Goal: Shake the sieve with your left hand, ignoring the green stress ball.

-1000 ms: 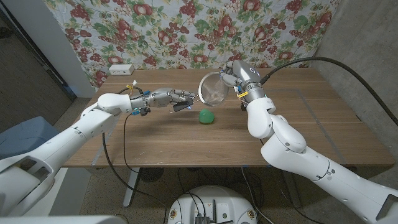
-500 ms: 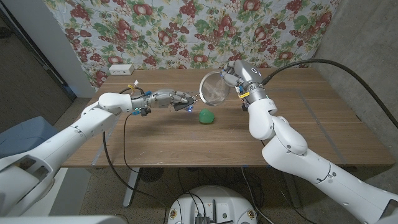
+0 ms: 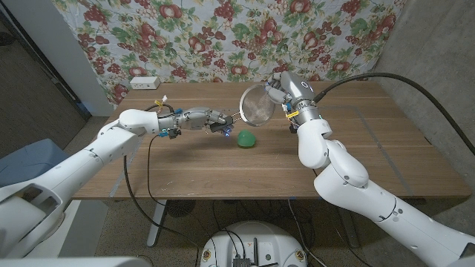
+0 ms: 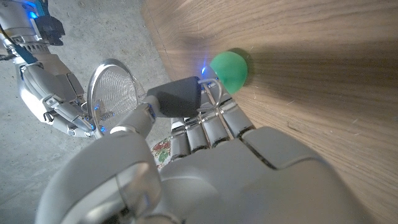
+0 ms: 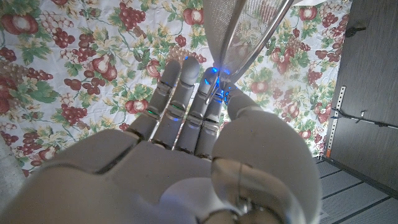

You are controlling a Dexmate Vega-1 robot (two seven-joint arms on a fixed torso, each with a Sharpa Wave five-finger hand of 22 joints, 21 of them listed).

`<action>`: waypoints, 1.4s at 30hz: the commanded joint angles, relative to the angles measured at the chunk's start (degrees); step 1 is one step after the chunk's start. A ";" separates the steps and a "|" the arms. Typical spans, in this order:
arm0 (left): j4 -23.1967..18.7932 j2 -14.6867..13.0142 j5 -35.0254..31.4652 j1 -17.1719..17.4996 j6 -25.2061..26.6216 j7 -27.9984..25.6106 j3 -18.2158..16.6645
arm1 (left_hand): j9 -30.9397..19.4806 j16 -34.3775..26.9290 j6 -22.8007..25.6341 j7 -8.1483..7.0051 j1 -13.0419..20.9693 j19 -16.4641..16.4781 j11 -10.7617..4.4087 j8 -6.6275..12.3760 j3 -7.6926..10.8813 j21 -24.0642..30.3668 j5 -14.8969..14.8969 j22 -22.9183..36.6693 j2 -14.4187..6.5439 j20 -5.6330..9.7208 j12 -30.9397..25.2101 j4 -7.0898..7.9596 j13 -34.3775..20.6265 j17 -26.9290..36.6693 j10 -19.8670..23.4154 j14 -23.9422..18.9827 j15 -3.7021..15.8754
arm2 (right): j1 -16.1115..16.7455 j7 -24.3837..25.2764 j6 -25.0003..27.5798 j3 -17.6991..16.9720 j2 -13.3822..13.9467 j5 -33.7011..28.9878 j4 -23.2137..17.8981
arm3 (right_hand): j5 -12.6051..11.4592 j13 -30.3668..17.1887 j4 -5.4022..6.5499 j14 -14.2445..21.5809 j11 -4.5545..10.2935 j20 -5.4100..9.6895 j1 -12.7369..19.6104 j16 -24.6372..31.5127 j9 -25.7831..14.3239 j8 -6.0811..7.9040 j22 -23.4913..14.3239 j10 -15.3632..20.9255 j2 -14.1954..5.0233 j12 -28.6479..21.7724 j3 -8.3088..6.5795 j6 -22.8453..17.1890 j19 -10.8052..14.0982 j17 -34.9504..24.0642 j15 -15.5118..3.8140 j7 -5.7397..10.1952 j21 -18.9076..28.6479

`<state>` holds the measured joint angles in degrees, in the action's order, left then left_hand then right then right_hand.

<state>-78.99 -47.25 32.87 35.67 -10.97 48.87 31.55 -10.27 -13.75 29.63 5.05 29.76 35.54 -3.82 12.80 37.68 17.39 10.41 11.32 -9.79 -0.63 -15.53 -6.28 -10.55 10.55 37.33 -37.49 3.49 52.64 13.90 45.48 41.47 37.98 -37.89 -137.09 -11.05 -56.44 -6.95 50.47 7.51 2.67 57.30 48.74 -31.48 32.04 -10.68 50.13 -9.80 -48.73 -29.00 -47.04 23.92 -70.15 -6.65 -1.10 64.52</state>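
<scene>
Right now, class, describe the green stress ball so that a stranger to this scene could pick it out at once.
Start at the wooden table in front of the fruit-print curtain. Near its middle, the left hand and right hand hold a round metal sieve up in the air. The green stress ball lies on the wood just below it: small, round, and the one bright green thing on the tabletop.
</scene>
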 commanded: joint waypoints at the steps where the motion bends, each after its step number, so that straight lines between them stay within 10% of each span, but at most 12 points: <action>1: -0.81 -0.29 -0.02 -0.52 1.47 0.86 0.51 | -0.18 -0.38 1.76 0.24 -0.71 0.44 -0.16 0.16 0.73 0.45 0.57 0.34 -1.54 -0.18 -0.72 1.28 -0.26 0.55 2.67 -1.96 4.67 | 1.12 -0.21 -1.51 -0.89 -0.32 -0.92 0.06 | -0.40 -0.06 -0.08 0.41 1.40 4.70 -0.50 -0.19 -0.23 0.27 0.07 0.99 0.14 0.14 -0.47 -0.15 -0.39 -0.10 -5.80 0.13 0.35; 11: -1.70 -0.62 -1.10 -0.80 1.71 0.24 0.73 | -0.51 -1.55 12.07 0.08 -2.27 1.40 -1.97 1.81 4.66 2.37 0.89 1.23 -1.99 1.65 -4.66 4.68 -1.05 1.46 15.73 -7.58 7.58 | 1.65 -0.94 -1.88 -1.51 -0.54 -1.35 0.04 | -0.40 0.03 -0.18 0.46 1.49 4.64 -0.44 -0.14 -0.10 0.27 0.11 1.06 0.06 0.32 -0.56 -0.31 -0.46 -0.12 -5.86 0.16 0.74; 23: -5.81 -2.27 -3.91 0.08 3.55 -4.73 0.49 | -3.30 -4.20 16.74 0.59 3.71 1.16 -5.13 4.03 10.12 5.12 1.05 2.51 -2.88 3.86 -10.13 6.04 -3.83 3.97 28.38 -12.50 9.90 | 2.53 -1.83 -1.52 -2.33 -0.34 -1.51 -0.43 | -0.21 1.48 -0.55 0.45 1.16 4.27 -0.13 -0.17 0.41 -0.01 0.16 1.30 0.15 1.27 -0.75 -0.29 -0.68 -0.06 -5.87 0.39 1.14; 33: -8.40 -2.86 -4.31 2.25 3.40 -9.74 -0.85 | -4.97 -4.36 17.43 -0.51 5.55 0.51 -6.08 5.62 10.84 5.87 1.17 2.87 -2.54 4.66 -10.67 5.81 -4.90 4.04 29.94 -13.53 10.04 | 3.13 -1.89 -1.59 -3.09 -0.10 -1.01 -0.53 | 0.22 3.34 -0.77 0.11 0.90 3.69 0.01 -0.56 0.99 -0.53 0.22 1.29 0.15 2.46 -0.95 0.08 -1.00 0.15 -5.76 0.50 1.45; 42: -8.97 -2.88 -4.14 2.63 3.65 -10.72 -1.04 | -5.81 -4.30 17.39 -0.63 6.26 0.37 -5.93 6.27 10.96 6.28 1.20 3.03 -2.49 4.73 -10.87 5.69 -5.40 4.01 30.45 -13.80 10.03 | 3.37 -2.10 -1.47 -3.63 0.14 -0.32 -0.35 | 0.25 11.21 -0.40 -8.43 -1.12 -0.13 -2.99 -9.56 3.61 -6.24 0.35 -6.07 1.40 9.50 -2.29 7.76 -2.55 4.08 -4.74 1.01 2.53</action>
<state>-86.54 -49.87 28.83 37.37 -7.54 40.52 31.08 -15.85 -17.80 46.58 4.60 32.27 36.24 -1.85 18.58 48.09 23.32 11.25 14.26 -9.12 3.41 -25.96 -0.87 -15.74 14.36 59.06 -50.60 6.12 55.62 12.06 43.83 38.46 37.86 -39.01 -137.48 -10.66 -46.54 -7.95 43.70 7.06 2.56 56.20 41.62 -28.40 26.98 -10.40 45.76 -8.74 -40.56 -31.50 -40.53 21.96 -67.37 -4.98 -0.14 66.67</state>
